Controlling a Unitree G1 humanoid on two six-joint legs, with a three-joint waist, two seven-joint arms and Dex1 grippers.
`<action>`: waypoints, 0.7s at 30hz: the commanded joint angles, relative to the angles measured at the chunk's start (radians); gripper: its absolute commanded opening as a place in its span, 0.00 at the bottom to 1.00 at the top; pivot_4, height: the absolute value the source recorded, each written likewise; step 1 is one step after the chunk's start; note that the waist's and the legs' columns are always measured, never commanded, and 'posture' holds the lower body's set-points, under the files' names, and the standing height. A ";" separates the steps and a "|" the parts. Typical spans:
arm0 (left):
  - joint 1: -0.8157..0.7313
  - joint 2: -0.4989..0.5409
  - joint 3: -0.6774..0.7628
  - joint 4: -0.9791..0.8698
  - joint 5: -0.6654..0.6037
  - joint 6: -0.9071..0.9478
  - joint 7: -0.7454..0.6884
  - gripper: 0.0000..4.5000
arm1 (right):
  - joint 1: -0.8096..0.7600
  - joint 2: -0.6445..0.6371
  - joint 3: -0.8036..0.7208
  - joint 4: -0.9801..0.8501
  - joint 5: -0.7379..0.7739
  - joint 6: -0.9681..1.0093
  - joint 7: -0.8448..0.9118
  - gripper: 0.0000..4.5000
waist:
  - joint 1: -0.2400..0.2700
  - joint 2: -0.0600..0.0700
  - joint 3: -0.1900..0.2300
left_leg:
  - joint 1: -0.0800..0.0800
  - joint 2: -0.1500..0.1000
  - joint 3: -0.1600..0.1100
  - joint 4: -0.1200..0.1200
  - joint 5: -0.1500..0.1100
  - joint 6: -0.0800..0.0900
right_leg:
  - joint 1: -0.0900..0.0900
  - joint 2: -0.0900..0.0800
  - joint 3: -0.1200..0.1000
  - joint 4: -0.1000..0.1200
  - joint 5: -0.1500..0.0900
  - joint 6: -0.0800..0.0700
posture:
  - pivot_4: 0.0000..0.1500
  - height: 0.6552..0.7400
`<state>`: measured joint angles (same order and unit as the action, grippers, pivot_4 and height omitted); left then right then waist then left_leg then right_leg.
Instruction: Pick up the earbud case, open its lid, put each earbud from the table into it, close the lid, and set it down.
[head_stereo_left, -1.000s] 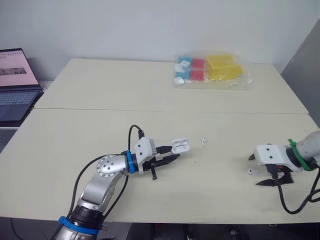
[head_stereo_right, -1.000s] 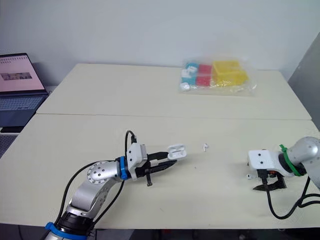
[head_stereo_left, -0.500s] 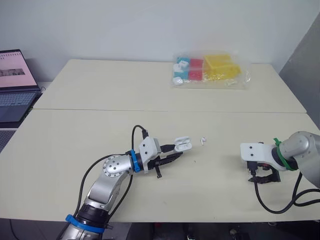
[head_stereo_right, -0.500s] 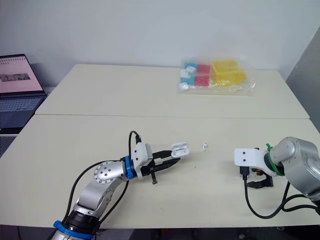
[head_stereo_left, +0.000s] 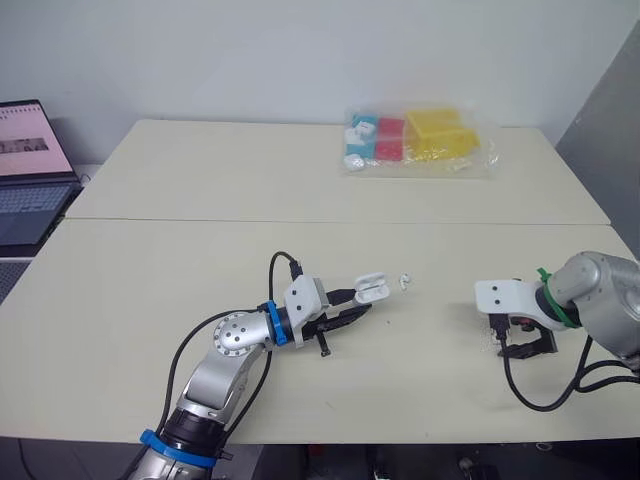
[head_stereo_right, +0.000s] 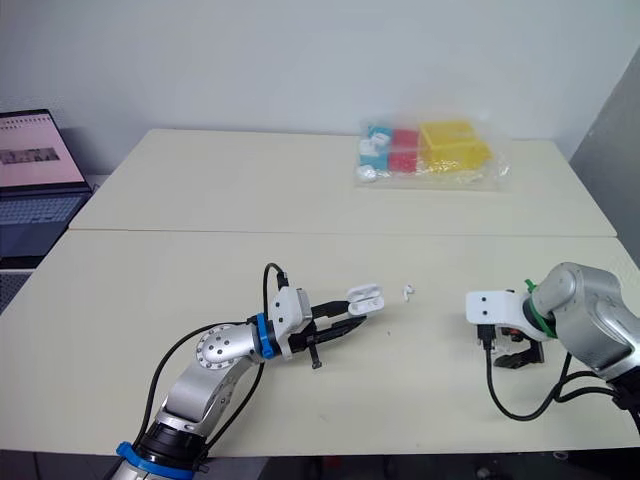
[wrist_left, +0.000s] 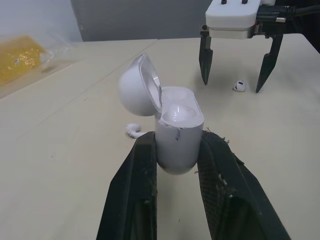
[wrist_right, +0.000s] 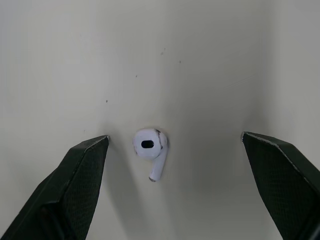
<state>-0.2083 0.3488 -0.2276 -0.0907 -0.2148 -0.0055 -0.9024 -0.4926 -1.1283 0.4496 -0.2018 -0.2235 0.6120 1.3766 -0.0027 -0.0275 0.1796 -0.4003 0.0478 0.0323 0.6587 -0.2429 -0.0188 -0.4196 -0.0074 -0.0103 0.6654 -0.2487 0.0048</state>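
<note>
In the left eye view, the left gripper (head_stereo_left: 358, 302) is closed on the earbud case (head_stereo_left: 371, 289) and holds it just above the table (head_stereo_left: 200, 250). The first earbud (head_stereo_left: 405, 281) lies just beyond the case. The right gripper (head_stereo_left: 521, 346) hangs low over the right part of the table. A careless sweep of the left arm could knock that near earbud away.

In the left wrist view, the two fingers (wrist_left: 135, 190) clamp only the lower body of the case, and the lid (wrist_left: 137, 85) stands open. The grip area is small and the shell looks smooth. Pressing an earbud into its socket could therefore twist the case or lever it out of the jaws, and a jolt could drop the lid shut. The second earbud (wrist_left: 240, 86) sits on the table between the right gripper's spread tips.

In the right wrist view, the jaws are wide open and empty. That earbud lies flat between them, nearer one finger (wrist_right: 75, 185) than the other. If they close off-centre, the near finger would probably push the bud sideways first. Its rounded head could then roll or squirt free, or be pinched at an angle that will not seat in the case
</note>
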 joint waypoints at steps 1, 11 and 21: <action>-0.013 -0.005 -0.002 -0.013 0.005 -0.026 0.009 0.17 | -0.017 0.008 0.001 0.007 -0.021 -0.009 0.008 0.98 | 0.000 0.000 0.000 | 0.000 0.000 0.000 0.000 0.000 0.000 | 0.000 0.000 0.000 0.000 0.000 0.000 | 1.00 0.95; -0.018 -0.002 -0.004 -0.001 0.007 -0.033 0.004 0.17 | 0.012 0.011 -0.007 -0.006 -0.020 -0.009 0.033 0.64 | 0.000 0.000 0.000 | 0.000 0.000 0.000 0.002 0.000 0.000 | 0.001 0.000 0.000 0.000 0.001 0.001 | 1.00 0.95; -0.027 -0.001 -0.004 0.017 0.011 -0.043 0.000 0.17 | 0.015 0.006 -0.019 -0.016 -0.011 -0.013 0.049 0.09 | 0.000 0.000 0.000 | 0.000 0.000 0.000 0.003 0.000 0.000 | 0.001 0.000 0.000 0.000 0.002 0.002 | 1.00 0.95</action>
<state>-0.2212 0.3494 -0.2287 -0.0633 -0.2083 -0.0272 -0.9047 -0.4843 -1.1153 0.4460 -0.2044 -0.2395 0.6005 1.4185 -0.0029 -0.0277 0.1795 -0.3999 0.0476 0.0324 0.6614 -0.2428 -0.0188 -0.4190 -0.0077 -0.0104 0.6654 -0.2464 0.0064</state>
